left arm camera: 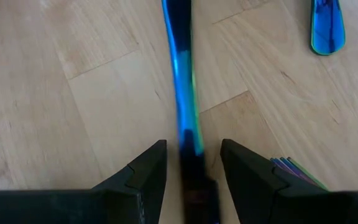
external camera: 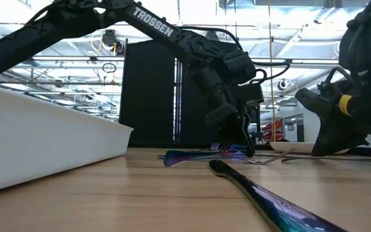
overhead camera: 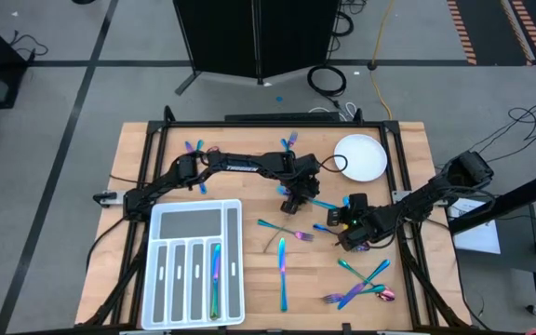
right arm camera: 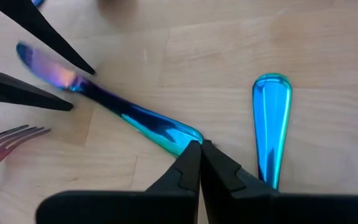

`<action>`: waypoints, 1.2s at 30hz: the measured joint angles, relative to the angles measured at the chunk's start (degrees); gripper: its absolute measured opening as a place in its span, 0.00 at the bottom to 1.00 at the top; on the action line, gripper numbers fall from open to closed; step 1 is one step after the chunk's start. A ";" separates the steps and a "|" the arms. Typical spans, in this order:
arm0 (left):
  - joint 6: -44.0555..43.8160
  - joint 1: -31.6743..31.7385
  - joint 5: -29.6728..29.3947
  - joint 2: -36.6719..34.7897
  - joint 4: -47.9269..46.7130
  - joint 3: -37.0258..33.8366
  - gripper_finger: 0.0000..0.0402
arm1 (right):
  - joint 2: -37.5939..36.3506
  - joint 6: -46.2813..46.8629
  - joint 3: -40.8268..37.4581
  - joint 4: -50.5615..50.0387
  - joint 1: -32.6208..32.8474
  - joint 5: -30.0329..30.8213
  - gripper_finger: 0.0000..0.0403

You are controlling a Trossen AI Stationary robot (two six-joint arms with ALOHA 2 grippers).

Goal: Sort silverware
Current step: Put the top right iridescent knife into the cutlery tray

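Observation:
A blue-teal knife (right arm camera: 129,115) of the silverware lies flat on the wooden table between my two grippers. My left gripper (left arm camera: 191,149) stands open over its blade end, one finger on each side with a gap to both; it also shows in the right wrist view as two dark points (right arm camera: 67,81). In the high view it is at mid-table (overhead camera: 296,198). My right gripper (right arm camera: 199,148), shut, has its tips at the knife's handle end (right arm camera: 188,134); it is right of centre in the high view (overhead camera: 341,219). My right gripper's shut fingertips (right arm camera: 191,155) point slanting down at the rounded handle end (right arm camera: 188,134) of the knife, which lies flat on the table. Whether the tips touch the handle or stand just short of it, I cannot tell.
A white compartmented tray (overhead camera: 194,223) stands at the near left with one piece (overhead camera: 215,274) in it. The white plate (overhead camera: 359,156) is at the far right. Other silverware lies loose: a blue handle (right arm camera: 271,124) beside my right gripper, a fork (right arm camera: 5,143), pieces (overhead camera: 361,284) at the near right.

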 joint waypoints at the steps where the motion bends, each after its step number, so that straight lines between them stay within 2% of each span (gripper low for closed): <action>1: 0.00 0.00 0.00 0.00 0.00 0.00 0.39 | 0.00 0.00 0.00 -0.03 0.00 -0.05 0.00; 29: -1.22 1.25 0.42 -0.09 -1.73 0.04 0.39 | 0.11 -0.35 -0.09 -0.62 0.11 -1.22 0.00; 36: -2.60 1.49 0.05 -0.09 -0.32 0.04 0.26 | 0.13 -0.35 -0.11 -0.64 0.11 -1.26 0.00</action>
